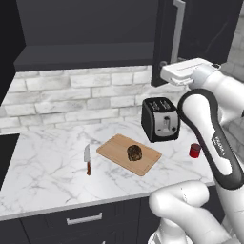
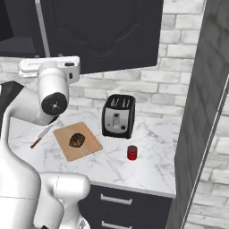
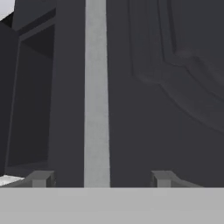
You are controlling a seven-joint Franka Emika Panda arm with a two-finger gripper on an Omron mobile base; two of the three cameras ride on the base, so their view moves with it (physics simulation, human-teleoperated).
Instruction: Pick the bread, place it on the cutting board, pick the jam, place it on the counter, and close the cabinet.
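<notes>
The dark brown bread (image 1: 134,152) (image 2: 77,140) lies on the wooden cutting board (image 1: 114,147) (image 2: 89,145). The red jam (image 1: 194,150) (image 2: 132,152) stands on the white marble counter (image 1: 47,167) (image 2: 147,165), right of the toaster. The dark cabinet door (image 1: 164,33) (image 2: 112,31) (image 3: 175,109) hangs open above. My gripper (image 3: 101,179) (image 1: 166,71) is raised to the door's lower end. It faces the door's vertical silver handle (image 3: 96,87) (image 1: 178,28) (image 2: 41,27). In the hand view the fingertips (image 3: 40,178) stand apart on either side of the bar without touching it.
A black toaster (image 1: 160,119) (image 2: 118,116) stands behind the board. A red-handled knife (image 1: 87,159) (image 2: 40,136) lies left of it. The open cabinet's shelf (image 1: 86,52) shows at upper left. A tall dark panel (image 2: 201,112) rises at the counter's right end.
</notes>
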